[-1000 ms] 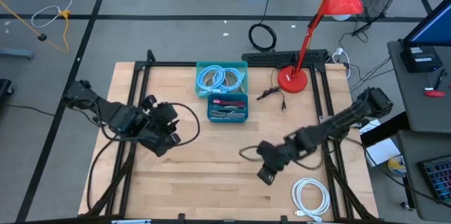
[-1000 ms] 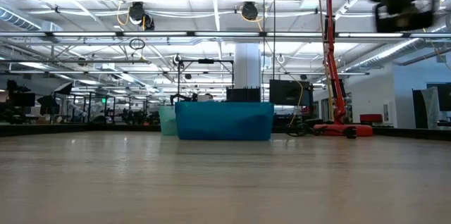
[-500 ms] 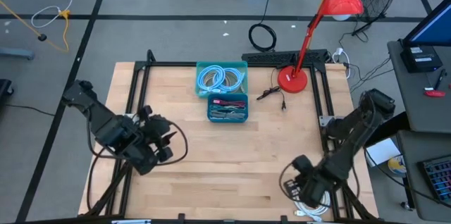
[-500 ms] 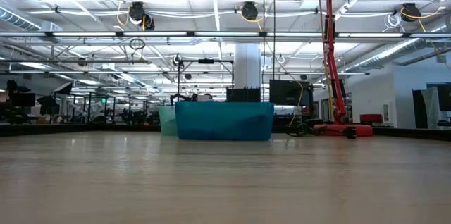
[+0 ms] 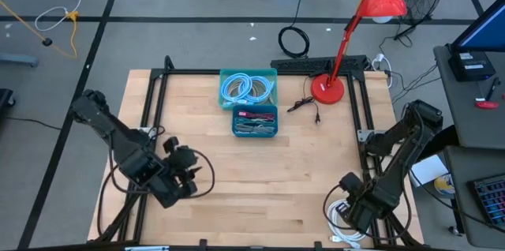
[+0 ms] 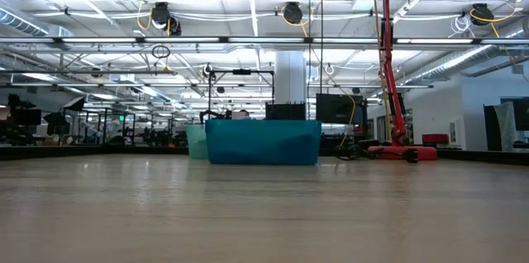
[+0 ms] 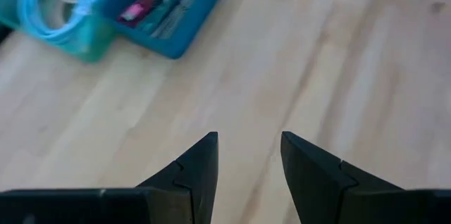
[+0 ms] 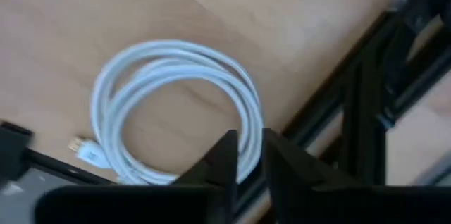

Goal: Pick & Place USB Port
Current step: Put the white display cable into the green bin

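Directly beneath right gripper (image 8: 244, 155), white cable coil (image 8: 169, 104)

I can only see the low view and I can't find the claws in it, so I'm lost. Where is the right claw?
Observer: The right claw is over the table's near right corner, above a coiled white cable.
Operator: And the left one?
Observer: The left claw is open and empty, over bare wood on the near left part of the table.
Operator: What's inside that blue box I see?
Observer: It's really two teal bins. The far bin holds a coiled light blue cable, and the nearer bin holds small mixed parts.
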